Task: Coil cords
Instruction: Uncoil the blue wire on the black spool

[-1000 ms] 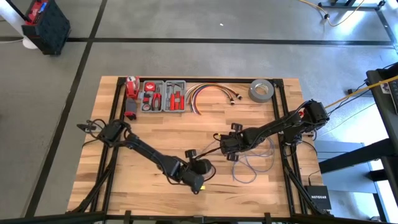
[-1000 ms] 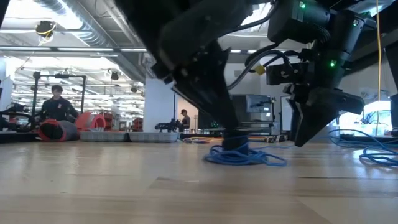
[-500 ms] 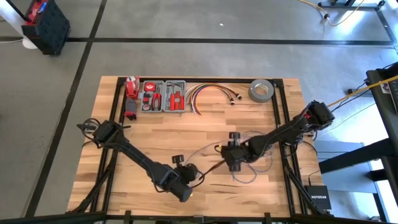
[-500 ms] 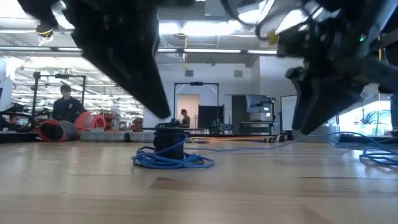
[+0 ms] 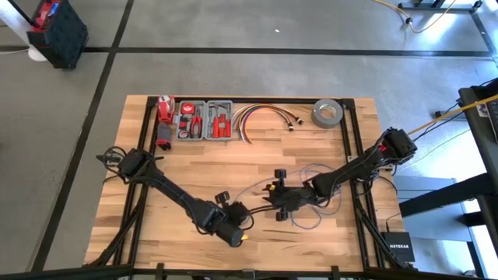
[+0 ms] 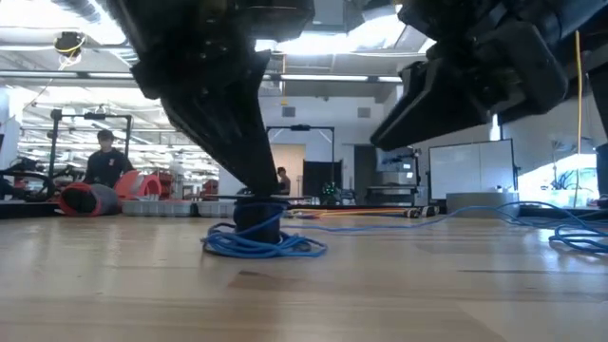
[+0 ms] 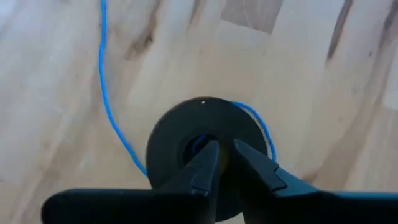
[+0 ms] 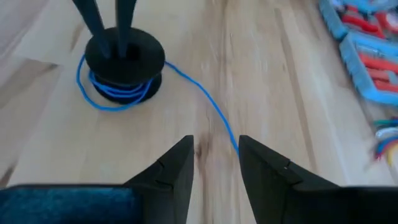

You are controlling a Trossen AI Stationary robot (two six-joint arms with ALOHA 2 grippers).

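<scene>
High view: your left end effector (image 5: 243, 215) sits at table (image 5: 194, 167) front-centre, right end effector (image 5: 274, 201) just beside. Left wrist: fingers nearly closed, tips inside black spool (image 7: 205, 140) hub. Right wrist: jaws part-open, empty, straddling blue wire (image 8: 208, 106) w/o contact.

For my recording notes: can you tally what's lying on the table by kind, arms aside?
Blue wire: 1
Black spool with wire wound round it: 1
Tape roll: 1
Trays of hand tools: 2
Bundle of coloured cables: 1
Red item beside the trays, too small to name: 1
Total: 7
</scene>
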